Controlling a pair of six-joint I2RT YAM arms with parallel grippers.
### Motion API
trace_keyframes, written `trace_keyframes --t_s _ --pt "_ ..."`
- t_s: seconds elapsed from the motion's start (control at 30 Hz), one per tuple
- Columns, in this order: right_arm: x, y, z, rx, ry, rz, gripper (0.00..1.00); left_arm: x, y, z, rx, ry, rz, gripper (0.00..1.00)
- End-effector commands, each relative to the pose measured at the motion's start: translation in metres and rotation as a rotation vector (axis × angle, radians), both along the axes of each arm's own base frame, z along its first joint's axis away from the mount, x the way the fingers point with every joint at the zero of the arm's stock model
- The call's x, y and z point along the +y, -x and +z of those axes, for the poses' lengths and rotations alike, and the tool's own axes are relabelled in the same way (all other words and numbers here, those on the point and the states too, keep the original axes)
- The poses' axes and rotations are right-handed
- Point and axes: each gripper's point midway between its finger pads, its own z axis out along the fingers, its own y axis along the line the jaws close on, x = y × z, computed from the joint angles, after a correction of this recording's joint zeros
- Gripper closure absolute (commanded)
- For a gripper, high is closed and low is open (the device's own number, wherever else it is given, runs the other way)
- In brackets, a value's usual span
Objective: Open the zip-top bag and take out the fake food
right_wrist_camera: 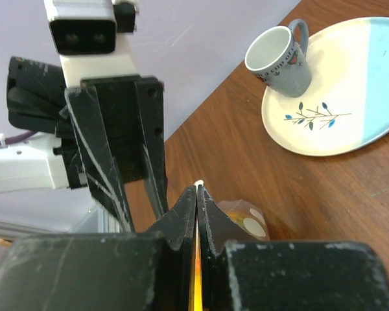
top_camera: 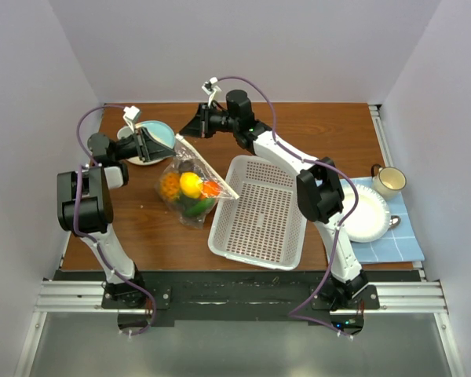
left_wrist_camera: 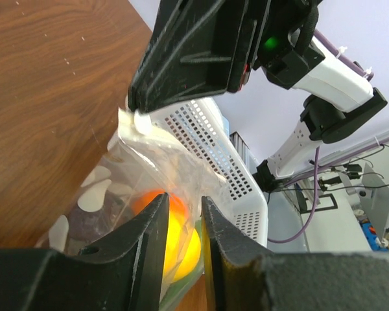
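The zip-top bag (top_camera: 198, 163), clear with white dots, hangs by its top corner above the table, left of the basket. The fake food fills its lower end: a yellow lemon (top_camera: 191, 184), an orange piece (top_camera: 171, 186) and a green piece (top_camera: 196, 206). My right gripper (top_camera: 182, 133) is shut on the bag's white zip strip, as the right wrist view (right_wrist_camera: 197, 191) shows. My left gripper (top_camera: 166, 144) faces it from the left. In the left wrist view its jaws (left_wrist_camera: 183, 201) stand a narrow gap apart with bag film (left_wrist_camera: 149, 168) and the lemon (left_wrist_camera: 181, 249) showing between them.
The white perforated basket (top_camera: 255, 255) stands right of the bag, also in the left wrist view (left_wrist_camera: 207, 139). A cream and teal plate (right_wrist_camera: 337, 97) with a small cup (right_wrist_camera: 279, 55) sits at the back left under my left gripper. A mug (top_camera: 388, 181), white plate (top_camera: 365, 216) and blue cloth (top_camera: 396, 243) lie at the right.
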Motion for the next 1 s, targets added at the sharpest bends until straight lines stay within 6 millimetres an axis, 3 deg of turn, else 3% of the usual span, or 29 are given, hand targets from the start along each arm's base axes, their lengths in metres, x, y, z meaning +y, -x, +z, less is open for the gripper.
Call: trace_keyframes --t_s 0.0,0.07,0.1,0.13,0.3,0.53,0.6,0.97 --pt "0.001 0.014 0.027 -0.046 -0.038 0.030 0.96 0.011 0.021 0.005 -0.588 -0.274 -0.148 0.70" --pt "0.000 0.013 0.021 -0.033 -0.024 0.024 0.55 0.011 0.022 0.006 -0.592 -0.274 -0.147 0.72" --pt "-0.001 0.013 0.019 -0.033 -0.019 0.023 0.40 0.010 0.024 0.006 -0.591 -0.275 -0.148 0.72" --pt "-0.001 0.013 0.018 -0.029 -0.015 0.020 0.33 0.010 0.024 0.007 -0.594 -0.276 -0.148 0.72" --pt "-0.001 0.014 0.014 -0.017 -0.020 0.017 0.30 0.009 0.029 0.008 -0.601 -0.276 -0.149 0.72" --pt "-0.002 0.016 0.021 -0.028 -0.045 0.019 0.59 0.010 0.027 0.008 -0.603 -0.278 -0.147 0.72" --pt "-0.002 0.017 0.026 -0.035 -0.052 0.020 0.62 0.010 0.028 0.008 -0.602 -0.278 -0.147 0.72" --pt "-0.003 0.019 0.047 -0.059 -0.080 0.029 0.61 0.009 0.030 0.007 -0.603 -0.277 -0.147 0.73"
